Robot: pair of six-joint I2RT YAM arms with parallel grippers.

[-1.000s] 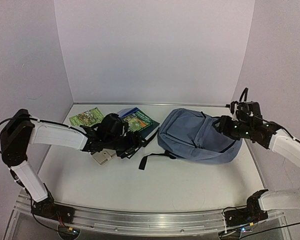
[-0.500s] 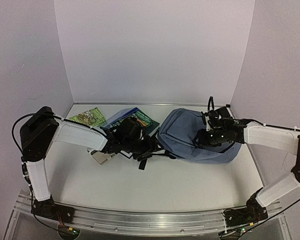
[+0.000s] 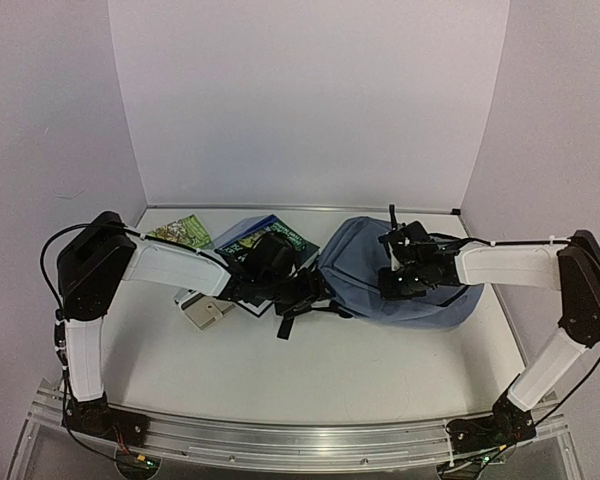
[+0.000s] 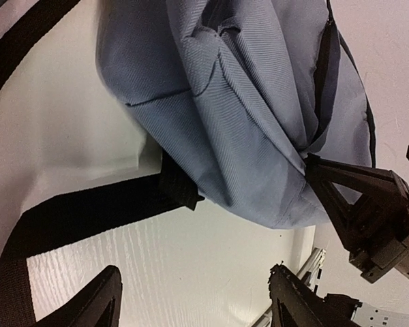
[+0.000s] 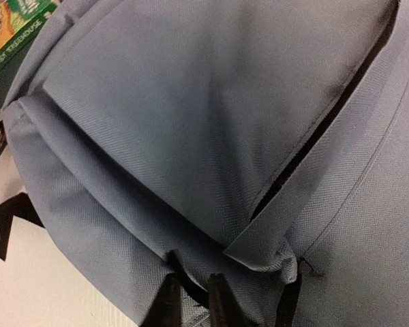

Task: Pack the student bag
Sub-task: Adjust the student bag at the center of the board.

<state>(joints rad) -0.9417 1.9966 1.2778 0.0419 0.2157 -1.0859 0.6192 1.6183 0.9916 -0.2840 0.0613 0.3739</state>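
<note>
A: Both arms have closed in on the bag point(image 3: 355, 262). And right gripper point(image 5: 191, 303)?
B: Nearly shut, pocket fold at its tips; can't tell if cloth's caught. The left gripper point(image 4: 198, 300) is wide open, empty, strap point(image 4: 75, 218) just ahead. Pinch deep b4 lifting.

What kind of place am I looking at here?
Most likely a robotics lab test cell: plain pale walls box in a white table, a left arm and a right arm are bolted to an aluminium rail at its near edge, and a grey-blue backpack lies beside books.
</note>
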